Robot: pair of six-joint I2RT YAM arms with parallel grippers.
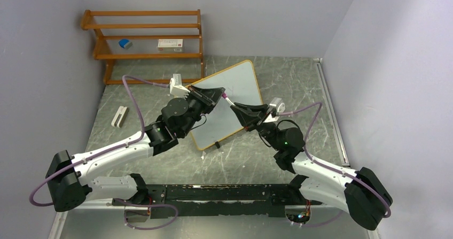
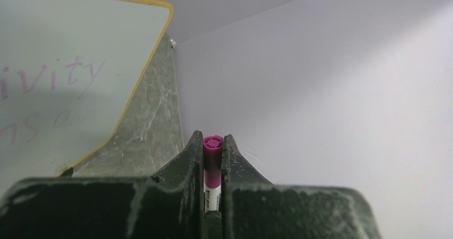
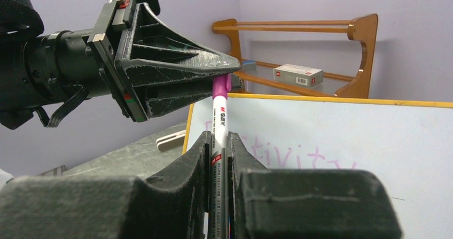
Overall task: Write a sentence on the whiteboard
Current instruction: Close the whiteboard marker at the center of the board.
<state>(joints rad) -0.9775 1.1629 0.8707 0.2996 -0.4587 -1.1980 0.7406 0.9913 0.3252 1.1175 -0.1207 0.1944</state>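
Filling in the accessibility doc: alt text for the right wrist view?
The right gripper holds a white marker by its barrel while the left gripper pinches its magenta end. Behind are the whiteboard with faint purple writing and a wooden shelf.

Orange-brown wooden shelf rack at the far wall, small blue block on one shelf, white-and-red box beside it (label unreadable), white slotted piece on grey marbled counter.

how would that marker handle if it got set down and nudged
Probably stiff: the marker runs straight between the left gripper and right gripper. Its round magenta end suggests it would roll if nudged. Slim plastic barrel, so likely light.
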